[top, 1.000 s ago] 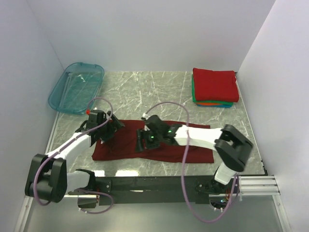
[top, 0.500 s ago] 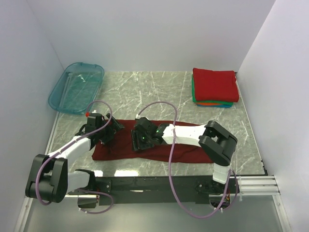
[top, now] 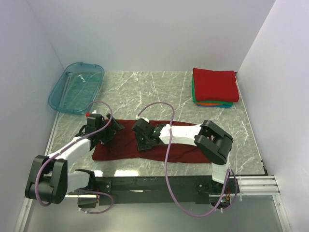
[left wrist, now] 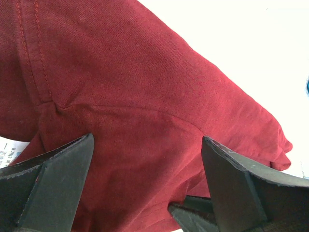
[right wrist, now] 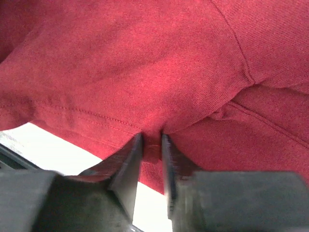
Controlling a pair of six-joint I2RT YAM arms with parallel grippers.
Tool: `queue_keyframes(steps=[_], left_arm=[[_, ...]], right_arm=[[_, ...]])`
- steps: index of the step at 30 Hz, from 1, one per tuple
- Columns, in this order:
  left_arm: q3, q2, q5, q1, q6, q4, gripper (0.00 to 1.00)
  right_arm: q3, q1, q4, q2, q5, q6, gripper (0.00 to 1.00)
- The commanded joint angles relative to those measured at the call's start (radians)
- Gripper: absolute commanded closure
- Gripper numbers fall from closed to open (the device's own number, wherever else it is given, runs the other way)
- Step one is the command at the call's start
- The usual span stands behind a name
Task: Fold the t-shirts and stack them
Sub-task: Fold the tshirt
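Observation:
A dark maroon t-shirt (top: pixel 178 150) lies flat across the near part of the table. My left gripper (top: pixel 109 134) is over its left end, jaws wide open above the cloth (left wrist: pixel 145 96), with a corner of a white neck label (left wrist: pixel 7 152) at the left edge of that view. My right gripper (top: pixel 143 140) is over the shirt's middle, shut on a pinched fold near a hem (right wrist: pixel 152 145). A folded stack of t-shirts (top: pixel 215 86), bright red on top with green, orange and blue edges below, sits at the far right.
A translucent teal plastic tub (top: pixel 77 87) stands at the far left corner. White walls close in the table on left, back and right. The marble tabletop (top: pixel 145 92) shows between tub and stack.
My right gripper has come down onto the shirt and closed, pinching cloth. The left gripper has barely moved.

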Motion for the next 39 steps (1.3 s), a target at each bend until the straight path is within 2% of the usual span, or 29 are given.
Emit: queue_keyframes(steps=[1,6,7,10,20,25,30,34,36,37,39], left_arm=[[-0.021,-0.018,-0.03,0.007,0.033,-0.022,0.01],[-0.029,-0.034,-0.052,0.01,0.038,-0.036,0.01],[-0.03,-0.037,-0.05,0.011,0.038,-0.034,0.01],[-0.035,-0.038,-0.057,0.015,0.039,-0.037,0.01],[-0.033,-0.032,-0.083,0.025,0.048,-0.045,0.01],[-0.021,-0.025,-0.08,0.028,0.051,-0.048,0.0],[-0.004,-0.046,-0.115,0.028,0.061,-0.08,0.0],[0.015,-0.072,-0.133,0.028,0.068,-0.115,0.01],[0.025,-0.08,-0.142,0.028,0.07,-0.132,0.0],[0.029,-0.092,-0.142,0.028,0.071,-0.138,0.01],[0.037,-0.101,-0.142,0.028,0.065,-0.146,0.01]], right_arm=[[0.051,0.014,-0.02,0.021,0.024,0.01,0.72],[0.074,0.023,-0.059,0.008,0.056,0.014,0.81],[0.08,0.026,-0.066,0.004,0.067,0.014,0.86],[0.083,0.026,-0.094,-0.019,0.104,0.023,0.89],[0.026,0.035,-0.146,-0.092,0.17,0.053,0.9],[0.026,0.038,-0.156,-0.106,0.15,0.044,0.77],[0.031,0.037,-0.215,-0.141,0.242,0.035,0.78],[0.026,0.037,-0.232,-0.189,0.264,0.015,0.75],[0.029,0.037,-0.261,-0.21,0.291,0.02,0.61],[0.029,0.035,-0.272,-0.216,0.3,0.026,0.47],[0.028,0.034,-0.303,-0.241,0.342,0.037,0.35]])
